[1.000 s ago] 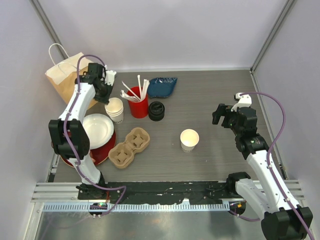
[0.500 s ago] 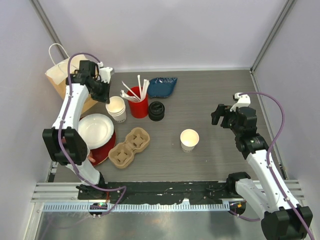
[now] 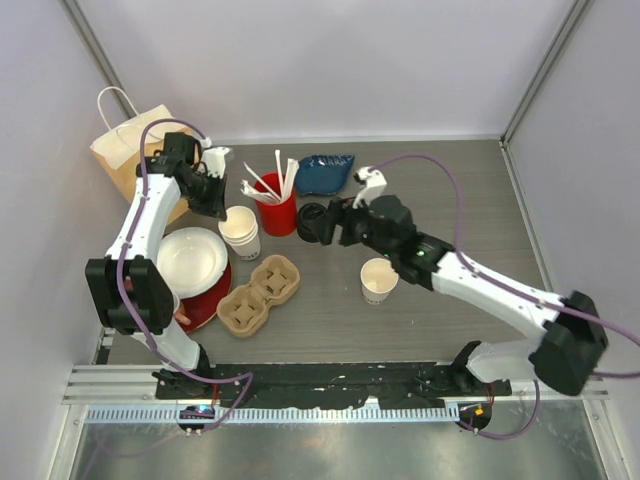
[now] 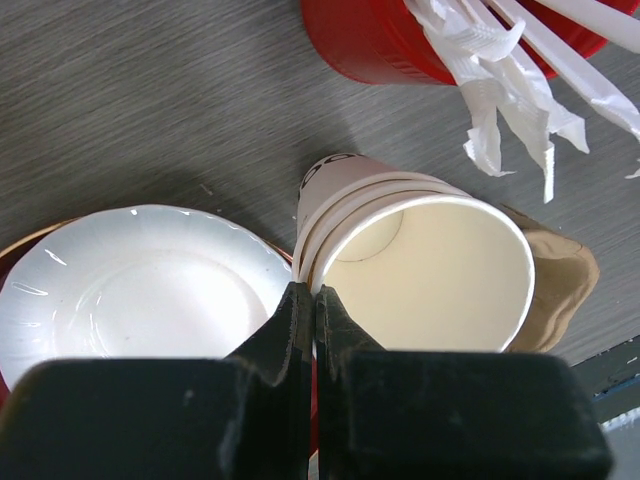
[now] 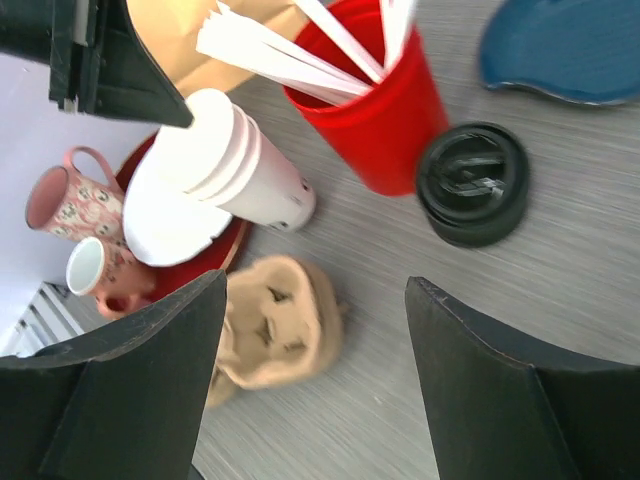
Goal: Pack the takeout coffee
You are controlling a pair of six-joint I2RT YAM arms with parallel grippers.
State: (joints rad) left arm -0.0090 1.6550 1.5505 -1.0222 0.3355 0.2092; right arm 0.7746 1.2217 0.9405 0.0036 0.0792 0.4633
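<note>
Black lids [image 3: 313, 222] are boxed in: red cup [image 3: 278, 213] hard on their left, right pincer [image 3: 336, 228] hanging on their right. Loads of open bench [image 3: 500, 190] far-right, past the lone paper cup [image 3: 379, 279].

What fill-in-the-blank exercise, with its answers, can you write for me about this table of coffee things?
1. The cup of white sticks is ___ in colour.
2. The right gripper is ___, with nothing between its fingers.
3. The lone paper cup near the table's middle has no ___ on it.
4. The left gripper is shut on the rim of the ___ cup of the cup stack.
Missing words: red; open; lid; top.
</note>
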